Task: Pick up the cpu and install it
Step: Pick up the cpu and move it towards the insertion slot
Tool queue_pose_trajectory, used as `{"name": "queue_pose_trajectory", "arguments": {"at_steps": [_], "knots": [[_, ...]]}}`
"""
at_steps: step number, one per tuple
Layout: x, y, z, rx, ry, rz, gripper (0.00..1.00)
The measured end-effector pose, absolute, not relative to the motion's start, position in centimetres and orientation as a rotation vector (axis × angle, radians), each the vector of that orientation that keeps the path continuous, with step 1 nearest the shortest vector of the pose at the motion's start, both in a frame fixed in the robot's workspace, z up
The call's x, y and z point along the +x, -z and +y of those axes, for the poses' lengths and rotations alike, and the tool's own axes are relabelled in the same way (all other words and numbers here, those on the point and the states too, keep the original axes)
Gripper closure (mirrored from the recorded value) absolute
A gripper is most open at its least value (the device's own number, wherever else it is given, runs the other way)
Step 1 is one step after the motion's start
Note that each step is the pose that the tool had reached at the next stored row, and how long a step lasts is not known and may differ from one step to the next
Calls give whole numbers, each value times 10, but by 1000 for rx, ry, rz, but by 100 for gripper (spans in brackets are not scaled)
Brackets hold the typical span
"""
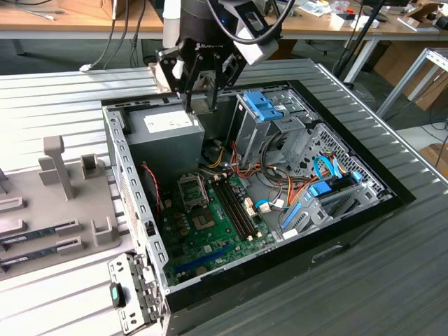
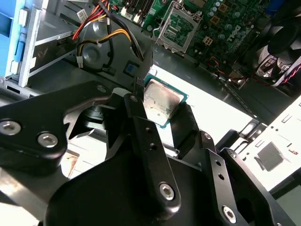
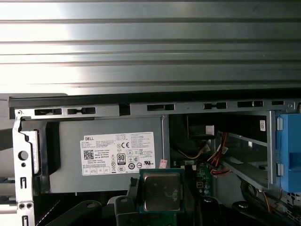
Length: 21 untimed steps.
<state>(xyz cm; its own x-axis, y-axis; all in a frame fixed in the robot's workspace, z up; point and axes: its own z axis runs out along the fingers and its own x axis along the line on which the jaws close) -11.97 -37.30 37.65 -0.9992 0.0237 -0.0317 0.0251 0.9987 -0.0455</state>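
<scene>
Your gripper (image 2: 160,106) is pinching the cpu (image 2: 161,99) by two of its thin edges, one black finger on each side. I think it holds the chip that way so nothing presses on the flat top or on the side that faces down. In the second wrist view the chip sits flat between the fingers with its shiny top turned up toward the wrist. That looks like the right way up for laying it down into the socket (image 2: 181,23). The cpu is up in the air, touching nothing but the fingers. It hangs over the grey power box (image 1: 168,133) at the far corner of the case (image 1: 119,161), near the case's back edge. Held this high, it seems to be kept clear of the case walls and the red and yellow wires (image 2: 101,35). The socket is well apart from it, on the green board (image 1: 217,231) in the middle of the case, and its middle looks bare. The cpu is a small, flat square. Its top is silvery grey metal, a little dull and smudged, with cut-in corners. A thin green rim runs all around it.
</scene>
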Motion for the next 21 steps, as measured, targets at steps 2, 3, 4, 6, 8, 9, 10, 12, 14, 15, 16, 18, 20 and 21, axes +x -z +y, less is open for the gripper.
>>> {"name": "queue_pose_trajectory", "arguments": {"at_steps": [2,3,4,6,8,9,10,12,14,15,16,18,20,21], "knots": [[-118,-376,-373,38,71,3109,53],[-117,-376,-373,38,71,3109,53],[-116,-376,-373,38,71,3109,53],[-115,-376,-373,38,71,3109,53],[-112,-376,-373,38,71,3109,53],[-111,-376,-373,38,71,3109,53],[-110,-376,-373,38,71,3109,53],[-109,-376,-373,38,71,3109,53],[-108,-376,-373,38,71,3109,53],[-107,-376,-373,38,71,3109,53],[-107,-376,-373,38,71,3109,53],[-106,-376,-373,38,71,3109,53],[-104,-376,-373,38,71,3109,53],[-103,-376,-373,38,71,3109,53]]}}
